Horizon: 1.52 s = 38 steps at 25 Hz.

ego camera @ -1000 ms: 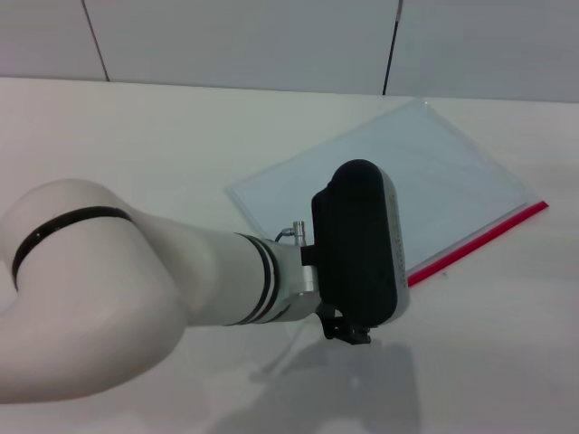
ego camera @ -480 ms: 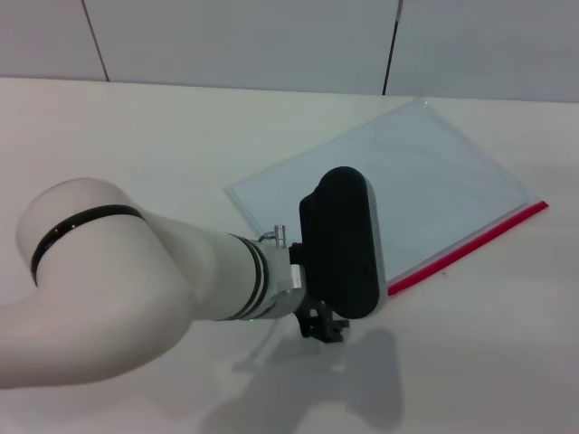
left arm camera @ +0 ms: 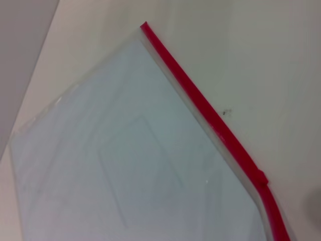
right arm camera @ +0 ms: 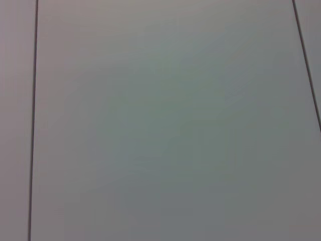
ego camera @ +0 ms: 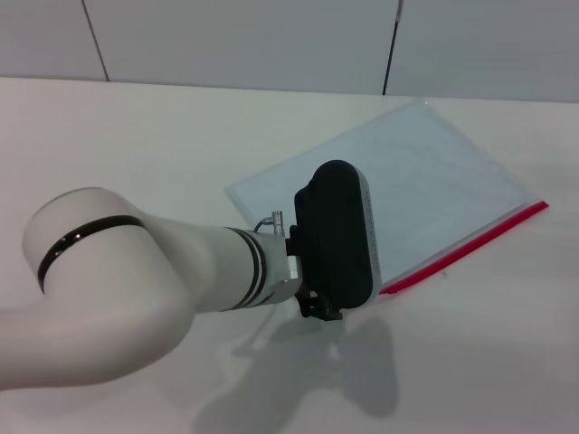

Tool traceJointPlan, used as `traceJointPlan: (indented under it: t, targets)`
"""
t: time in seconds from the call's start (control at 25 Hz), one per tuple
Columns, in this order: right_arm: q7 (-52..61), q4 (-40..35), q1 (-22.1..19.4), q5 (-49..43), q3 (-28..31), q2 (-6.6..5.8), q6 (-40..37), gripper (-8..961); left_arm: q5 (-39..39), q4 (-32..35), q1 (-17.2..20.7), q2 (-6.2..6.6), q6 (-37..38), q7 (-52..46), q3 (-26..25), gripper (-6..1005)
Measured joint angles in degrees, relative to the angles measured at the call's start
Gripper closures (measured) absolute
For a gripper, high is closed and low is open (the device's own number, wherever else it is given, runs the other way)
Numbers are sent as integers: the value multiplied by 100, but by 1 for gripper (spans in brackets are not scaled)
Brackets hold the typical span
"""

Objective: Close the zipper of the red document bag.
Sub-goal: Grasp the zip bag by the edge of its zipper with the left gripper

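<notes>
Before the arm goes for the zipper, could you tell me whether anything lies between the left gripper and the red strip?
Nothing visible does. The zipper lies bare along the red document bag, with only table beside it; the left gripper is above its near end.

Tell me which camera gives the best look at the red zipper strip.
The left wrist view: the zipper crosses that picture unobstructed along the red document bag. The head view shows it farther off, its near end hidden behind the left arm. The right wrist view shows none.

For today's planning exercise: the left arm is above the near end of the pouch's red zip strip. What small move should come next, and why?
Probably lower the left gripper onto the zipper at its near end. The red document bag lies flat on the table, and the wrist view shows a small slider on the strip, untouched.
</notes>
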Motion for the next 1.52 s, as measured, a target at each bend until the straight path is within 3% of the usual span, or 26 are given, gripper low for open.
traceJointPlan:
  t: [0.68,1.12,1.52]
  targets:
    - [0,0,9,0,-3,9,0,122,-77,-619,-267,-5,-539,1,158,202]
    - [0,0,-5,0,2,9,0,123,-24,-655,-265,-5,-629,5,326,412]
    - [0,0,-21,0,2,9,0,123,-14,-612,-229,-5,-637,8,320,888]
